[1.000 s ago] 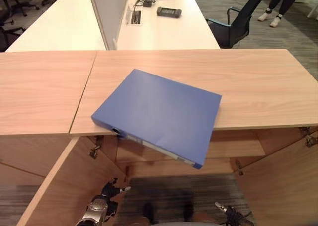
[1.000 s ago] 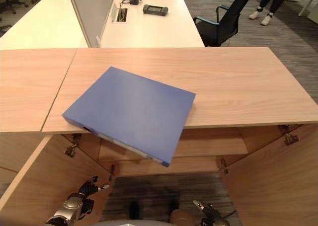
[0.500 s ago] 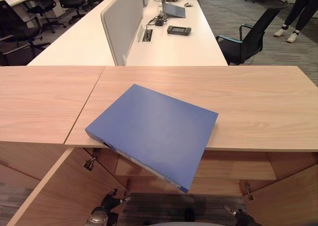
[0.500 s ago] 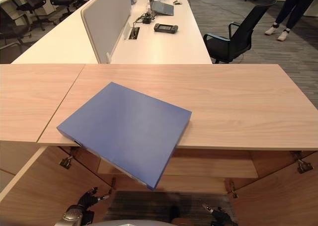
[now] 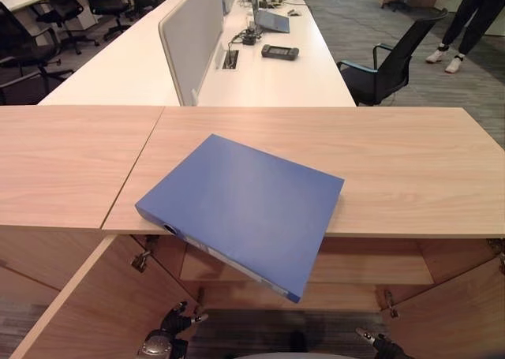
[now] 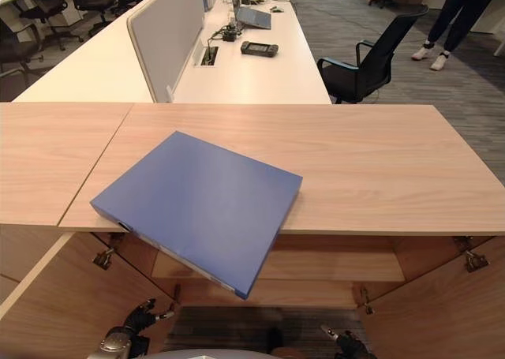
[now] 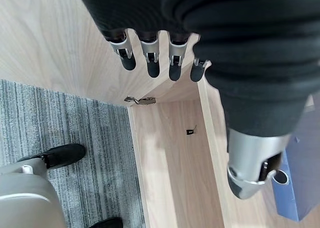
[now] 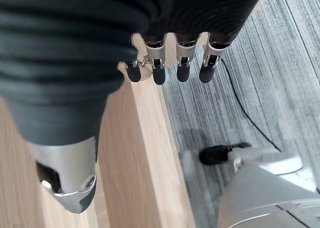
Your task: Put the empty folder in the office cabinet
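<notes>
The left hand [image 5: 167, 333] hangs low by the open cabinet door [image 5: 87, 304], fingers relaxed and empty. The blue folder [image 5: 245, 199] lies on the cabinet top [image 5: 410, 166], 1 corner overhanging the front edge. The right hand [image 5: 377, 343] hangs low, fingers relaxed and empty.

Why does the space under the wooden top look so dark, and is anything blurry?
Left eye view: the blue folder overhangs the cabinet top, casting shadow into the open cabinet. Left wrist view: the left hand looms soft and dark. Right wrist view: the right hand likewise.
</notes>
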Motion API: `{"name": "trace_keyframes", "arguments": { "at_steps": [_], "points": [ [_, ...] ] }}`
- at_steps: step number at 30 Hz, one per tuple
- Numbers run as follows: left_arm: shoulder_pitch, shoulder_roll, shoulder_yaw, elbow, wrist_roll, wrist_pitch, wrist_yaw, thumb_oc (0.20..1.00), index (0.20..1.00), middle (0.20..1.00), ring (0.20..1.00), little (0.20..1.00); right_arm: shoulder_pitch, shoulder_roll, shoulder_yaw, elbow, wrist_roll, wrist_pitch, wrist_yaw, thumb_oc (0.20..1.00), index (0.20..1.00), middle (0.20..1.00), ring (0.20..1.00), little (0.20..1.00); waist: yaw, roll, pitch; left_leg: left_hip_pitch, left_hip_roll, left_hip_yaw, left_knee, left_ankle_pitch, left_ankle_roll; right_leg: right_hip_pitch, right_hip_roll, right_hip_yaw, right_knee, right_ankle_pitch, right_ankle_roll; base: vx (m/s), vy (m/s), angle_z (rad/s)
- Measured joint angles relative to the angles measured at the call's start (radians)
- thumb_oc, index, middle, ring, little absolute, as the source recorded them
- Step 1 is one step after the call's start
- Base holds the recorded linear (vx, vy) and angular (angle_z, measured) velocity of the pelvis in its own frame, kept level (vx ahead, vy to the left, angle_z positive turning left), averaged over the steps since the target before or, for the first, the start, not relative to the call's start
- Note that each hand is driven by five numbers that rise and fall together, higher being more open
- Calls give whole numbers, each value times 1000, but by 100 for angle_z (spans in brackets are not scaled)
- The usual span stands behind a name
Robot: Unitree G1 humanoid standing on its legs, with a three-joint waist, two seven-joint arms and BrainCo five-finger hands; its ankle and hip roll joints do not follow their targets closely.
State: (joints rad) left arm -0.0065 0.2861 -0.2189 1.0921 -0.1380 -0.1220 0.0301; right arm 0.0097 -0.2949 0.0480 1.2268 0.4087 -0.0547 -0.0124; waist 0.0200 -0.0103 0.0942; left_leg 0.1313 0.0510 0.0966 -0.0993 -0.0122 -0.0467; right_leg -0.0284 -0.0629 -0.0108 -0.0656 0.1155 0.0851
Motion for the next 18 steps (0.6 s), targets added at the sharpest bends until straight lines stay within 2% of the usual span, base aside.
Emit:
{"name": "trace_keyframes", "arguments": {
  "at_steps": [1, 3, 4, 5, 6, 7, 8, 9, 11, 12, 13, 14, 18],
  "points": [
    [-4, 6, -3, 0, 0, 0, 0, 1000, 1000, 1000, 1000, 1000, -8, 2, 0, -1, 0, 0, 1, 1000, 1000, 1000, 1000, 1000, 0, -5, 3, -10, -5, 5, 3, 5, 4, -7, -3, -3, -3, 9, 4, -387, 10, -25],
    [-35, 14, -16, -5, -1, 2, 1, 1000, 1000, 1000, 1000, 1000, -60, -3, 18, 3, 3, -2, -1, 1000, 1000, 1000, 1000, 1000, 8, -4, 26, -69, -5, 36, 34, 20, 34, -76, -8, 2, 5, 94, 96, -234, -10, -30],
    [-63, 1, -11, -10, -2, 4, 2, 1000, 1000, 1000, 1000, 1000, -101, -7, 18, 3, 3, -7, -1, 1000, 1000, 1000, 1000, 1000, 14, 47, 55, -89, 38, 32, 19, 41, 60, -113, 12, -8, 122, 38, 151, -89, -85, -10],
    [-76, -4, -13, -14, -2, 2, 1, 1000, 1000, 1000, 1000, 1000, -108, -6, 19, 2, 3, -7, 1, 1000, 1000, 1000, 1000, 1000, 21, 64, 63, -93, 51, 32, 19, 51, 62, -118, 16, -14, 219, -22, 130, -90, -83, -8],
    [-73, -1, -11, -27, -2, -3, 1, 1000, 1000, 1000, 1000, 1000, -103, 3, 26, 1, 3, -5, 2, 1000, 1000, 1000, 1000, 1000, 44, 71, 64, -82, 59, 36, 26, 53, 61, -116, 9, -1, 376, -113, 129, -12, -89, -5],
    [-66, 12, -4, -39, -2, -8, 1, 1000, 1000, 1000, 1000, 1000, -89, 14, 33, 1, 3, -6, 5, 1000, 1000, 1000, 1000, 1000, 56, 58, 54, -82, 50, 35, 32, 51, 62, -66, -28, 6, 455, -198, 145, -6, -46, -9],
    [-55, 23, 0, -30, -3, -6, 1, 1000, 1000, 1000, 1000, 1000, -89, 17, 33, 2, 3, -7, 7, 1000, 1000, 1000, 1000, 1000, 64, 41, 50, -78, 37, 29, 32, 54, 58, 3, -56, 9, 404, -221, 148, -8, -108, -13],
    [-36, 37, 19, -28, -3, -5, 2, 1000, 1000, 1000, 1000, 1000, -93, 21, 33, 2, 3, -9, 8, 1000, 1000, 1000, 1000, 1000, 75, 6, 44, -87, 16, 34, 26, 56, 39, 92, -71, 16, 235, -230, 132, -43, -158, -12],
    [-25, 34, 21, -23, -4, 2, -1, 1000, 1000, 1000, 1000, 1000, -102, 16, 32, 0, 2, -9, 8, 1000, 1000, 1000, 1000, 1000, 76, 14, 47, -86, 24, 36, 11, 75, 22, 106, -75, 12, 200, -239, 118, -106, -257, -5],
    [-9, 28, 28, -13, -4, 0, -1, 1000, 1000, 1000, 1000, 1000, -97, 16, 32, 0, 0, -8, 7, 1000, 1000, 1000, 1000, 1000, 76, 15, 47, -81, 26, 38, 10, 91, 6, 132, -79, 13, 162, -250, 99, -103, -233, -1],
    [12, 9, 44, 6, -11, 1, 2, 1000, 1000, 1000, 1000, 1000, -60, 16, 37, 2, -7, -5, 9, 1000, 1000, 1000, 1000, 1000, 82, 27, 33, -75, 43, 46, 16, 100, -9, 188, -59, 9, 41, -227, 49, -86, -218, -9],
    [25, 0, 44, 10, -11, 2, 2, 1000, 1000, 1000, 1000, 1000, -52, 14, 37, 2, -8, -4, 9, 1000, 1000, 1000, 1000, 1000, 86, 42, 25, -80, 59, 48, 15, 106, -17, 190, -42, 9, 18, -209, 31, -83, -212, -12],
    [57, -41, 44, 17, -15, 3, 3, 1000, 1000, 1000, 1000, 1000, 1, -14, 37, 2, -8, 1, 9, 1000, 1000, 1000, 1000, 1000, 83, 86, 7, -97, 113, 21, 30, 128, -50, 208, 21, 11, -28, -168, -1, -113, -205, 6]
  ]
}}
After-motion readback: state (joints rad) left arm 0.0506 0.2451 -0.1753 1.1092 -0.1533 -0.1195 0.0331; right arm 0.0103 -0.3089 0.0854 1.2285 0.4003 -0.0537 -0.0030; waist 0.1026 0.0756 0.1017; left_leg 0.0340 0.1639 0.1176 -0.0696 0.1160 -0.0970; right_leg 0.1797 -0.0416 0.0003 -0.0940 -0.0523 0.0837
